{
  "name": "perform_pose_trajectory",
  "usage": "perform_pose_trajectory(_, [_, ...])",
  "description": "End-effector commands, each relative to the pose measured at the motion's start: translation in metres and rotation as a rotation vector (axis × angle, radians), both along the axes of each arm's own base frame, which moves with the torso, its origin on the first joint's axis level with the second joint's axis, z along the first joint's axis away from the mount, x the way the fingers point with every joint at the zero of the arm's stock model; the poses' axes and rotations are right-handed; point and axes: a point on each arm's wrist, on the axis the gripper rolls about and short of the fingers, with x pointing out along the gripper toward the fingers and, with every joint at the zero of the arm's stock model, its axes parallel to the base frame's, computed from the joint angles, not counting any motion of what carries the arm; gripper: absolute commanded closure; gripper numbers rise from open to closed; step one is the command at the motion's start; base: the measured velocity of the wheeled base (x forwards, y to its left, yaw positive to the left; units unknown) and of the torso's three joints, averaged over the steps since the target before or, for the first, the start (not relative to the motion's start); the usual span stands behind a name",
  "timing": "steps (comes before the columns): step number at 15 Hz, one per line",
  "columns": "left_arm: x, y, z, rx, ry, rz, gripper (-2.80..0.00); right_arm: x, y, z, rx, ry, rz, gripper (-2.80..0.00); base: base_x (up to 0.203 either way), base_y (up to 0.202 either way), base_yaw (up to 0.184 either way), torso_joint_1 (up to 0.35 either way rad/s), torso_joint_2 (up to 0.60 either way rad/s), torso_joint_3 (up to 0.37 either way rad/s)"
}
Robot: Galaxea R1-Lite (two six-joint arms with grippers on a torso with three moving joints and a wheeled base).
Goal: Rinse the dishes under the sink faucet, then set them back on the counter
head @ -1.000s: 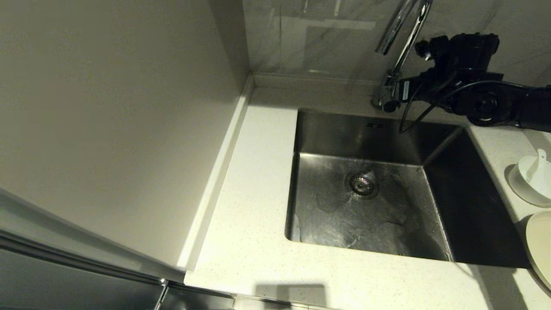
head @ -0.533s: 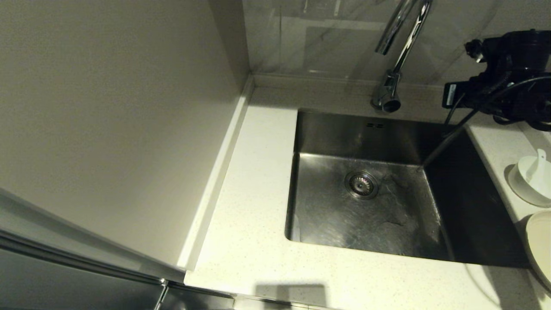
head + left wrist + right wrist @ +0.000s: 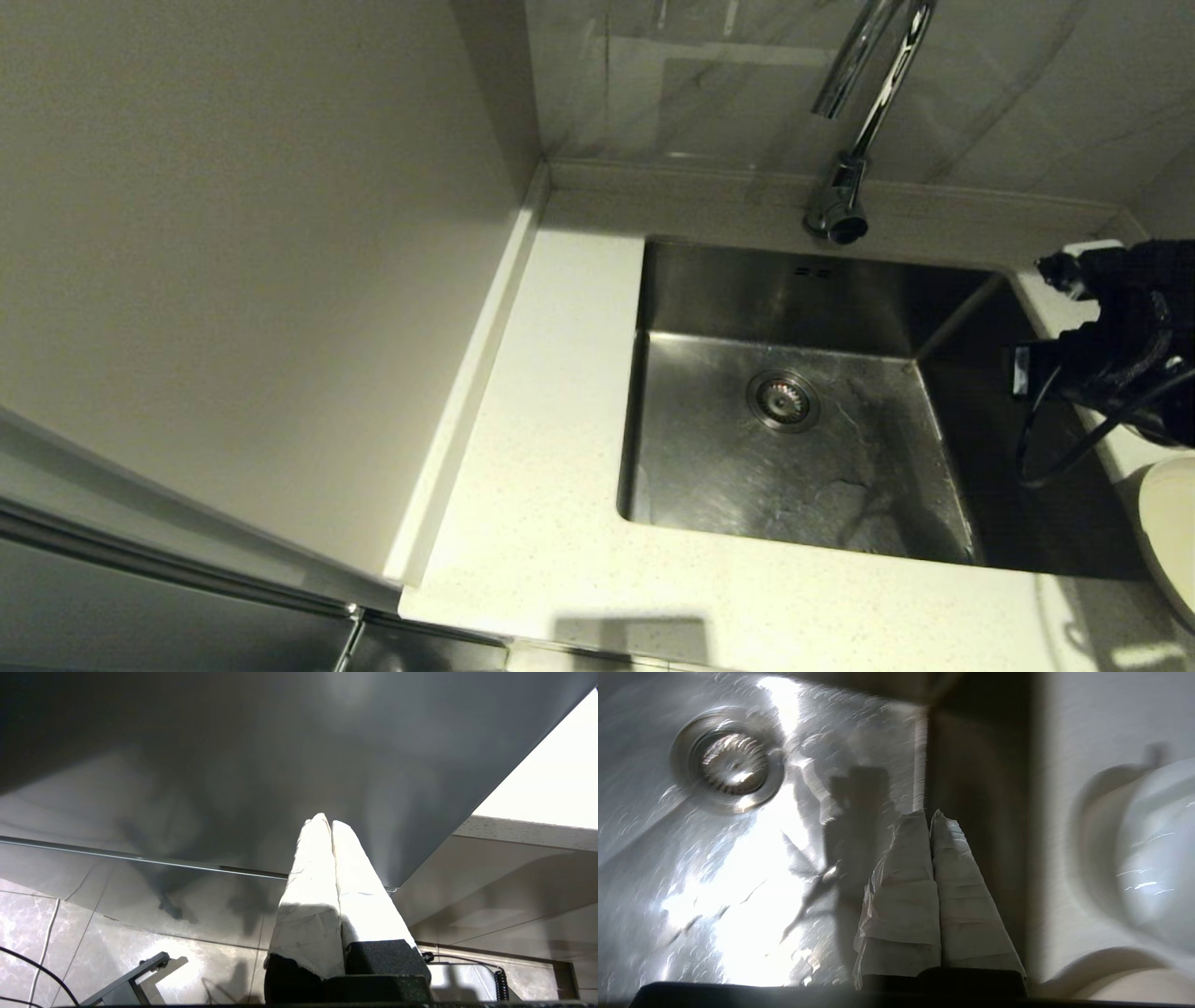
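The steel sink [image 3: 728,485] lies in the counter [image 3: 551,392], its floor wet around the drain strainer [image 3: 782,399]. Behind it rises the chrome faucet [image 3: 845,187]. My right arm [image 3: 1111,355] hangs over the sink's right edge and hides the bowl in the head view. In the right wrist view my right gripper [image 3: 930,813] is shut and empty above the sink's right wall, with the white bowl [image 3: 1157,849] beside it on the counter. The plate [image 3: 1169,532] lies at the near right. The spoon cannot be made out. My left gripper [image 3: 326,820] is shut and parked low by a grey cabinet front.
A tall pale wall panel [image 3: 252,261] closes off the left side of the counter. A marbled backsplash [image 3: 709,84] stands behind the faucet. The counter's front strip [image 3: 709,607] runs along the near edge.
My right arm has left the faucet's base and swung right and nearer, down to the sink's right edge. It now covers the bowl, which showed before.
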Motion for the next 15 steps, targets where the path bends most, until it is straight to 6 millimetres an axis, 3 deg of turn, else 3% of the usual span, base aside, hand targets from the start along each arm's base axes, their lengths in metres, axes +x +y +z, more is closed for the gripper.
perform_pose_trajectory(1, [0.0,0.0,0.0,-0.001,-0.004,0.0,0.0,-0.008,0.029,-0.024,-0.013,-0.039,0.089,0.0,0.0,0.0,0.0,0.0,0.0,0.0])
perform_pose_trajectory(5, [0.0,0.0,0.0,-0.001,-0.004,0.0,0.0,0.038,0.07,-0.069,-0.047,-0.02,0.16,0.0,0.0,0.0,0.0,0.0,0.0,0.0])
perform_pose_trajectory(9, [0.0,0.0,0.0,-0.001,-0.005,0.0,0.0,0.078,0.084,-0.113,-0.149,-0.048,0.199,0.0,0.0,0.0,0.0,0.0,0.0,0.0])
perform_pose_trajectory(12, [0.0,0.0,0.0,-0.001,-0.004,0.0,0.0,0.1,0.095,-0.133,-0.249,-0.115,0.234,0.0,0.0,0.0,0.0,0.0,0.0,0.0])
perform_pose_trajectory(15, [0.0,0.0,0.0,-0.001,-0.004,0.0,0.0,0.104,0.111,-0.15,-0.298,-0.109,0.284,0.0,0.0,0.0,0.0,0.0,0.0,0.0])
